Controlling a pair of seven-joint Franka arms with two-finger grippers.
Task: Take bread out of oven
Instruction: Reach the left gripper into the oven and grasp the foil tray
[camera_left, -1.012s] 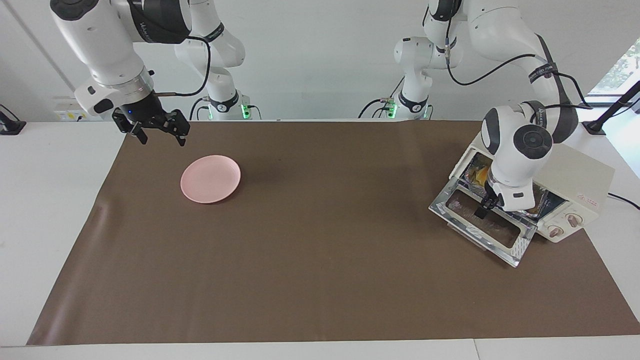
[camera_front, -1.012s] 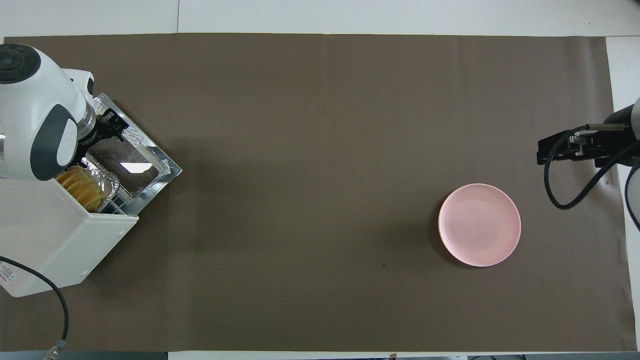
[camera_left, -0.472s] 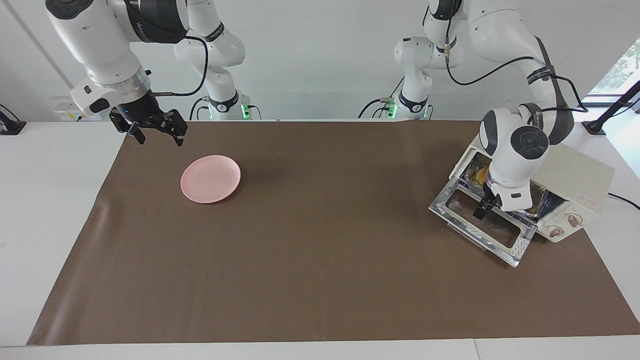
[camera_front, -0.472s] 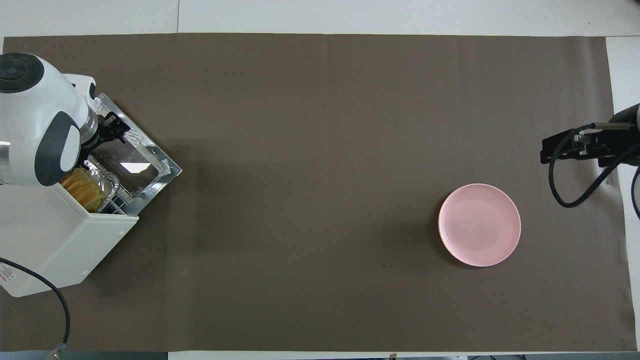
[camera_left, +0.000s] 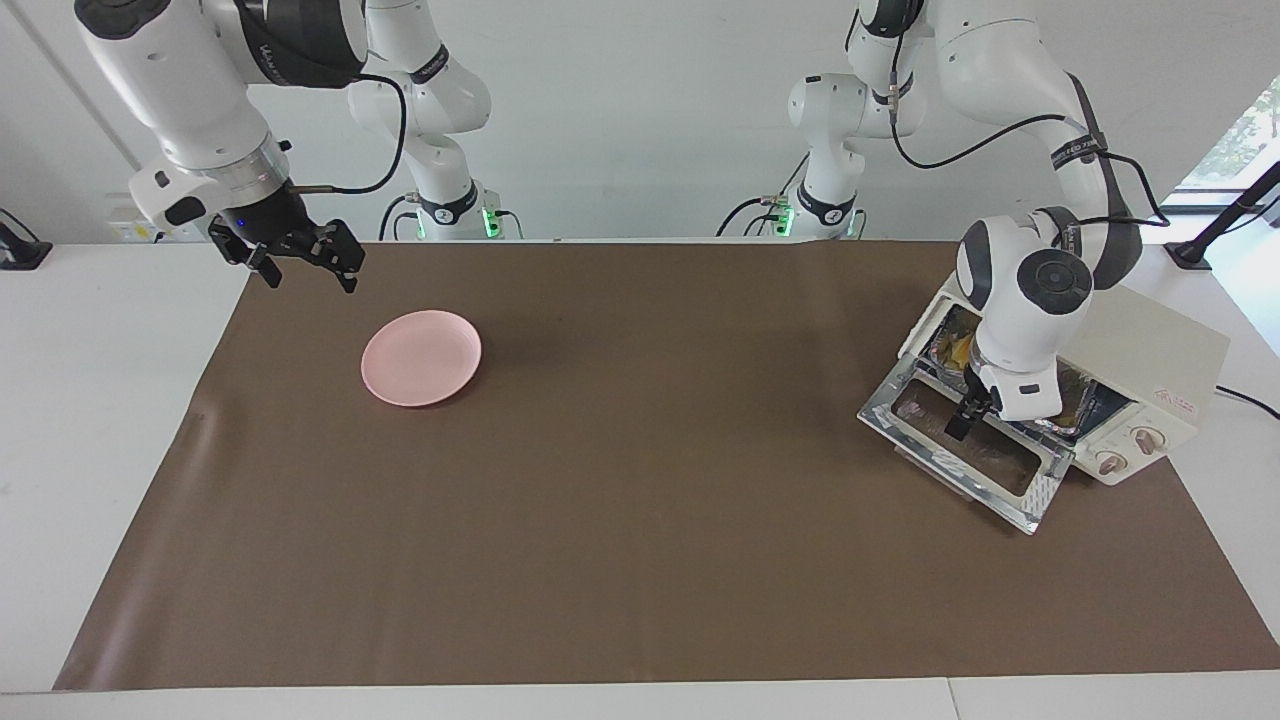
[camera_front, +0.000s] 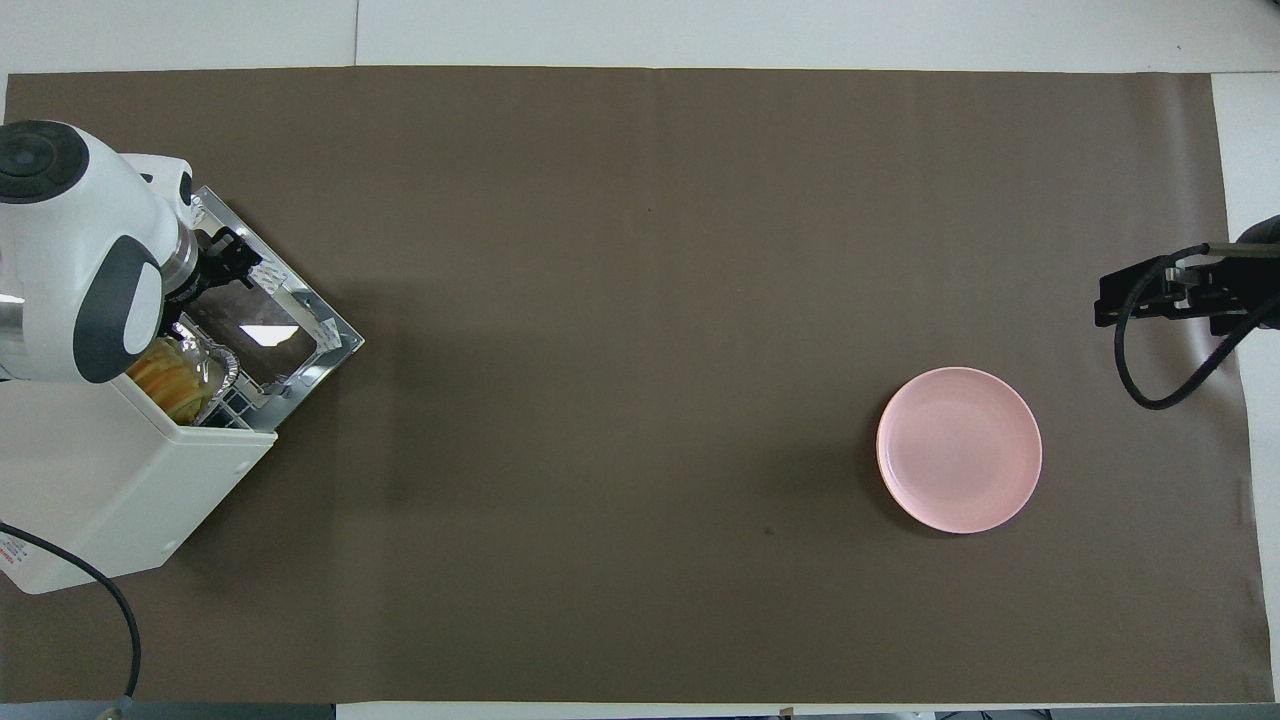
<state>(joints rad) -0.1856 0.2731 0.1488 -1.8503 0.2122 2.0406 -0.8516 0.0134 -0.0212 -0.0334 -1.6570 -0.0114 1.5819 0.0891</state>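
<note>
The cream-white oven stands at the left arm's end of the table, and it also shows in the overhead view. Its glass door is dropped open. The yellow-orange bread lies in a foil tray just inside the opening; in the facing view only a bit of the bread shows past my left arm. My left gripper hangs low over the open door, in front of the opening and apart from the bread. My right gripper is open and empty in the air, beside the plate.
A round pink plate lies on the brown mat toward the right arm's end; it also shows in the overhead view. The oven's power cable trails off at the left arm's end of the table.
My right gripper has drifted away from the pink plate toward the right arm's end of the table. My left arm's wrist has shifted slightly; its gripper stays over the open door.
</note>
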